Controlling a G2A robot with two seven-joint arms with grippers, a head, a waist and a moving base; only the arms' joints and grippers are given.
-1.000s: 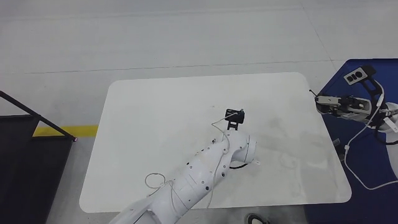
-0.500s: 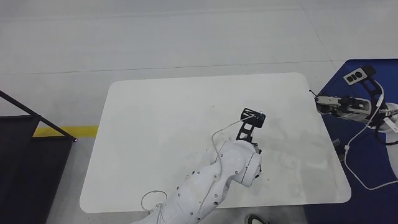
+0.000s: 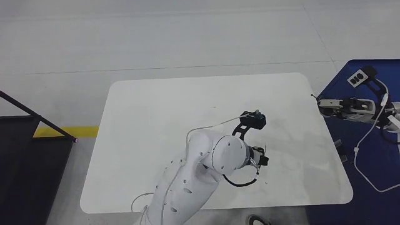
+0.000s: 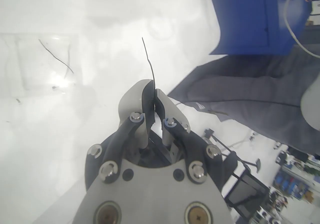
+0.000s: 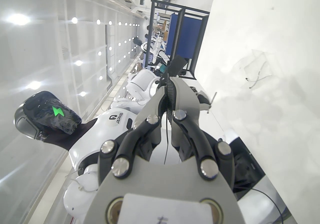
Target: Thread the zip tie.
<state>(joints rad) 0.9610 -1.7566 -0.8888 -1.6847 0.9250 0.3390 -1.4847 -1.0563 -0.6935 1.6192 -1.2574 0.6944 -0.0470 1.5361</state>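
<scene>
Since each gripper already has black plastic pinched in it, the picking-up looks done, and the step in hand is, I judge, bringing tail and head together. The left gripper (image 4: 153, 92), closed to a sliver, holds the zip tie (image 4: 149, 64) by its strap. The pointed tail stands free beyond the fingertips, above the tabletop (image 3: 156, 131), right of its middle and toward the near edge. The right gripper (image 5: 170, 84), likewise closed tight, clamps just behind a blocky zip-tie head (image 5: 178, 64) that juts past its tips. It hangs beyond the tabletop's right edge, near the far right corner, well apart from the left. Whether both pieces are one tie I cannot tell. Next the gap must close, with the tail lined up squarely on the head's slot. The thin tail looks whippy, so a slow, straight approach seems wise.
</scene>
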